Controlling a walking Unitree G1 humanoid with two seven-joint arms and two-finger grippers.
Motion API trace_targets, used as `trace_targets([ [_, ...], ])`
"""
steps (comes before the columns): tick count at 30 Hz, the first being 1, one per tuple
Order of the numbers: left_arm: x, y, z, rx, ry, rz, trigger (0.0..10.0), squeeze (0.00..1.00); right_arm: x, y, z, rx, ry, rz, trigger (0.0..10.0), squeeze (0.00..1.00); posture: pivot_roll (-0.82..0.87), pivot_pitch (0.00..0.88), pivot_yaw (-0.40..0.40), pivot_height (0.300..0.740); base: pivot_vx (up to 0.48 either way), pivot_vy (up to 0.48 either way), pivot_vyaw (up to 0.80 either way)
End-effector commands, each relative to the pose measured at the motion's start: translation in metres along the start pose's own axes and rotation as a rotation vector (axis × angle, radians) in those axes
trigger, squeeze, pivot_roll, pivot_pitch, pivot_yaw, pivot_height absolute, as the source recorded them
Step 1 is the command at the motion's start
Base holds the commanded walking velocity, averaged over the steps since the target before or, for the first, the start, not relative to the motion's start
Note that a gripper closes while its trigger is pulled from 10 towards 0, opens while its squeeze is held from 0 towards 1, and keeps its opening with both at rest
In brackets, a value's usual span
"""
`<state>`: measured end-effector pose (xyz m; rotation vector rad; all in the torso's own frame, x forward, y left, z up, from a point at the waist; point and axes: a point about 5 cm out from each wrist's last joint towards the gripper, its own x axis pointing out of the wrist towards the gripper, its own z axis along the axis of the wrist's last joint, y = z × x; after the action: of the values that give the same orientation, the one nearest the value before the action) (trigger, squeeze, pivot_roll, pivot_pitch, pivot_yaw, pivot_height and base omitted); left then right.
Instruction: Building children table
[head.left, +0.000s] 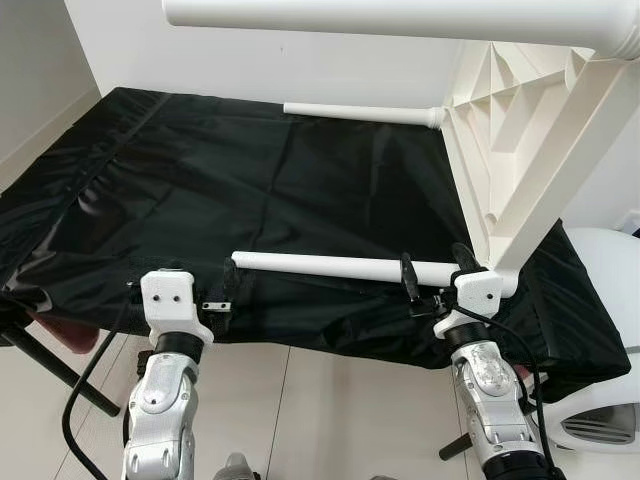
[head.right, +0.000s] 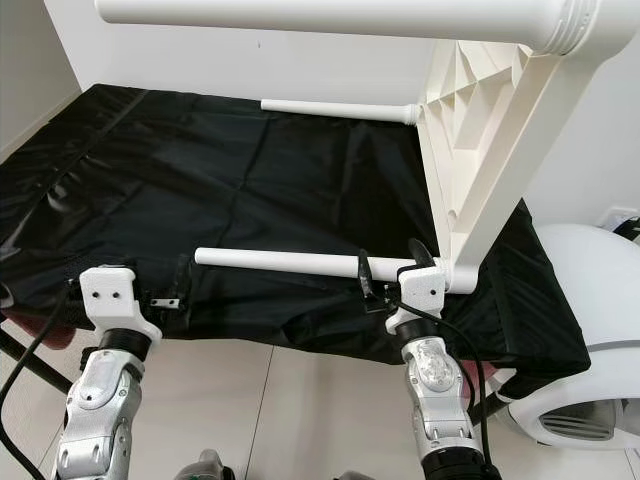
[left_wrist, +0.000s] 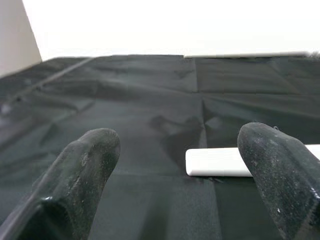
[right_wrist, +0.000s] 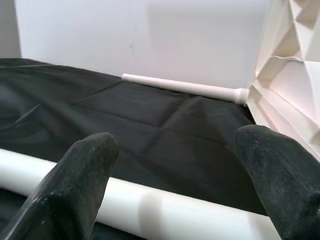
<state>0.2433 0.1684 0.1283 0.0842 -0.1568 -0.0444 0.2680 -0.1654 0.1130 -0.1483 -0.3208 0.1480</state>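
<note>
Children's table (head.left: 520, 130), white moulded plastic with a ribbed, honeycombed underside, is lying tipped on its side at the right end of a black-draped work surface (head.left: 250, 180), its top standing on edge. Three round legs are showing fitted into it: a far leg (head.left: 360, 113) lying just above the cloth, an upper leg (head.left: 400, 15) reaching across the top of the head views, and a near leg (head.left: 340, 266) running along the front edge into its corner socket. Judging by that, assembly is looking well advanced; whether the near leg is fully seated, I cannot tell.

Legs are reading as smooth, slightly glossy tubes; the cloth is thin, creased and faintly shiny.

Right gripper (head.left: 437, 272) is standing open over the near leg close to the socket, its black fingers (right_wrist: 75, 185) reaching across it without clamping. Left gripper (left_wrist: 185, 170) is hovering with its fingers apart near the leg's free end, gripping nothing.
</note>
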Motion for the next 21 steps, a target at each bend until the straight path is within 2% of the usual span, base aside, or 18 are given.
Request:
trace_targets([
  [1,-0.001,-0.006,-0.003,0.013,0.001,-0.105,10.0,0.00,0.001,0.001,0.000,-0.026,-0.002,0.050,10.0,0.00,0.03,0.000,-0.050,0.740,0.000,0.000,0.00],
  [4,0.000,-0.005,-0.008,0.000,0.021,-0.117,10.0,0.00,0.001,0.000,-0.002,-0.037,0.002,0.079,10.0,0.00,0.04,0.000,-0.053,0.740,0.000,0.000,0.00],
  [14,-0.008,0.000,-0.020,0.133,0.037,-0.176,10.0,0.00,0.002,-0.009,-0.012,-0.092,0.017,0.106,10.0,0.00,0.04,0.000,-0.058,0.740,0.000,0.000,0.00],
  [21,-0.003,0.008,-0.019,0.154,0.026,-0.161,10.0,0.00,0.009,-0.014,-0.011,-0.107,0.008,0.097,10.0,0.00,0.04,0.000,-0.057,0.740,0.000,0.000,0.00],
])
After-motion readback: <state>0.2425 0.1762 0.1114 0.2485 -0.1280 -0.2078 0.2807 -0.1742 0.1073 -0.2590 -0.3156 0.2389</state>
